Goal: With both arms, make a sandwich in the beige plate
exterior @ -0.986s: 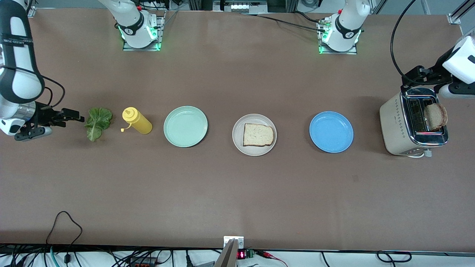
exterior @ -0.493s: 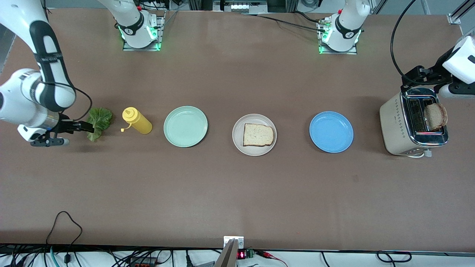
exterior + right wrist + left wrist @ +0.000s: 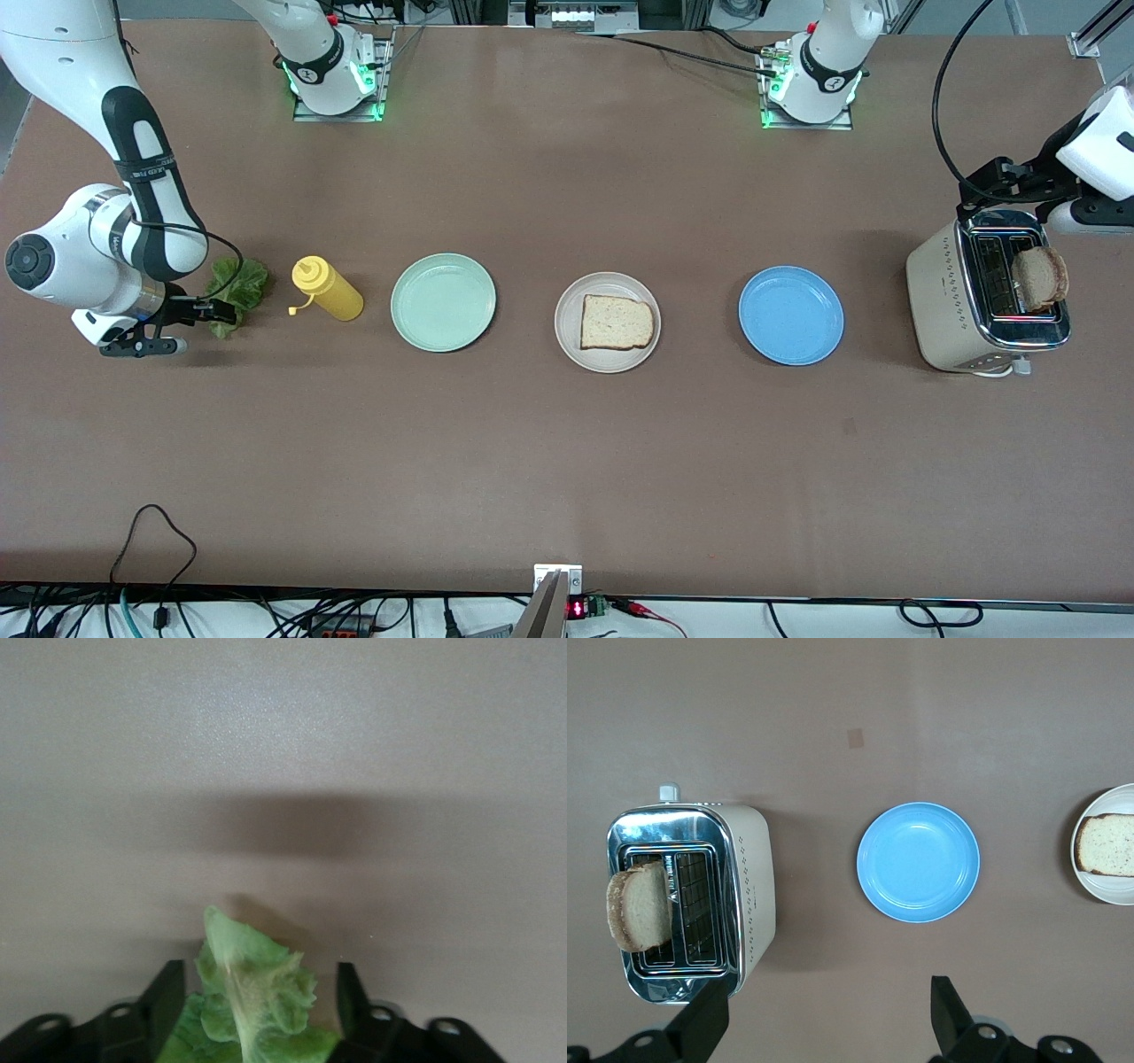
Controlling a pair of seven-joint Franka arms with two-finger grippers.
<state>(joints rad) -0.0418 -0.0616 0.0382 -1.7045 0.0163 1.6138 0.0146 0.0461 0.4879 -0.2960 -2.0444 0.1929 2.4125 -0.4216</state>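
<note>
Front view: I see a brown table [image 3: 567, 461] with cables [image 3: 159, 567] along its near edge. The right gripper [image 3: 221, 312] straddles the lettuce [image 3: 237, 282], jaws unclenched; the left gripper [image 3: 824, 1019] waits spread over the toaster [image 3: 983, 297].

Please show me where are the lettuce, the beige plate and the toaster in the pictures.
lettuce [image 3: 241, 282], front view, middle of the leaf part that shows.
beige plate [image 3: 608, 357], front view, bare rim nearest the camera.
toaster [image 3: 941, 292], front view, cream side wall.
</note>
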